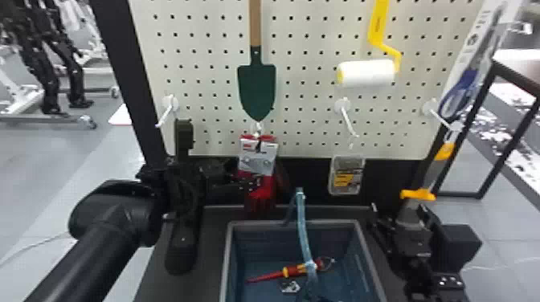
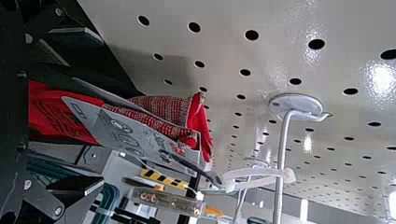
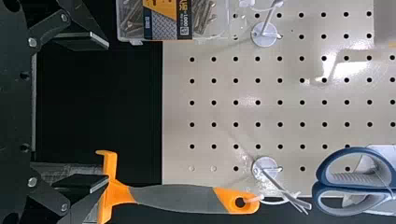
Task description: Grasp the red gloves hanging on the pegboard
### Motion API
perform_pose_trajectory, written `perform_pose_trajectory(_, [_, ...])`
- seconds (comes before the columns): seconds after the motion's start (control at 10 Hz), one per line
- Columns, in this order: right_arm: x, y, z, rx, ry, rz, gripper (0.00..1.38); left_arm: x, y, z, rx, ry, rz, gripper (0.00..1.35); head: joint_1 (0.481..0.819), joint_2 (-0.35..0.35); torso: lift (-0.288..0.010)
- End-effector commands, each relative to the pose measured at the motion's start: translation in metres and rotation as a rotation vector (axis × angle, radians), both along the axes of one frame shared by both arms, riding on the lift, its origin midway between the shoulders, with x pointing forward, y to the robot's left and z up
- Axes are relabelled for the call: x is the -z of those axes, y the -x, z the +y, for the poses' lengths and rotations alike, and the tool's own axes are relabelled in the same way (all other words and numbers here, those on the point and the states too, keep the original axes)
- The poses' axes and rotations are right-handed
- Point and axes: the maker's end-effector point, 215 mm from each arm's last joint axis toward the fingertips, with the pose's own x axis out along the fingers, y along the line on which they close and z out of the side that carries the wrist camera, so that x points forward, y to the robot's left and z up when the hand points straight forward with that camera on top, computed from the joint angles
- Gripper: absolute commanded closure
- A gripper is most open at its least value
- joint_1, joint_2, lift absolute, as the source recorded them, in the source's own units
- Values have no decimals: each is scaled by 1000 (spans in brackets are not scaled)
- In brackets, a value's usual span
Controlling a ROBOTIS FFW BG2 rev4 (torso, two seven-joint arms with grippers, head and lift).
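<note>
Low at the centre of the head view, the red knitted gloves (image 1: pixel 263 190) with a grey-and-white card header hang from a white hook on the white perforated pegboard (image 1: pixel 201 60). They sit just under a dark green trowel with a wooden handle (image 1: pixel 256 90). The black left arm comes up to them from the lower left. The left hand (image 2: pixel 91 114) stands wide, one flat finger on each side of the gloves' red fabric and card; whether the fingers touch it I cannot tell. At the lower right the right hand (image 3: pixel 100 112) is also spread wide and holds nothing, just beside a hanging tool with an orange-and-grey handle (image 3: pixel 177 198). Right of the trowel hangs a yellow-handled paint roller with a white sleeve (image 1: pixel 365 72). At bottom centre, below the board, a blue-grey plastic bin (image 1: pixel 261 222) holds a red-and-yellow screwdriver (image 1: pixel 281 273).
</note>
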Motion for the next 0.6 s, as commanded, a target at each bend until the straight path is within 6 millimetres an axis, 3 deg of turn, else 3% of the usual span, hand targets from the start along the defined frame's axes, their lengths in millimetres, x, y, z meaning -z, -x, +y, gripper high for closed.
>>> perform_pose_trajectory(0.0, [0,0,0,0,-1,-1,271,-3,-1,-3,4,2,-7,237,549,0,-100])
perform_pose_trajectory(0.1, [1,0,1,-2,-1,1,271,-4,-1,-4,8,-4,-10,289,549,0,-100])
perform_pose_trajectory(0.2, [0,-1,1,-2,-1,-1,271,-4,-2,-4,9,-14,-14,587,549,0,-100])
perform_pose_trajectory(0.3, [0,-2,1,-2,-1,-2,271,-2,-2,-4,7,-17,-8,981,549,0,-100])
perform_pose_trajectory(0.4, [0,-2,1,-2,-1,-2,271,2,-2,-5,6,-22,5,1228,549,0,-100])
perform_pose_trajectory(0.5, [0,-2,1,-3,-1,-2,271,3,-1,-6,8,-26,8,1210,549,0,-100])
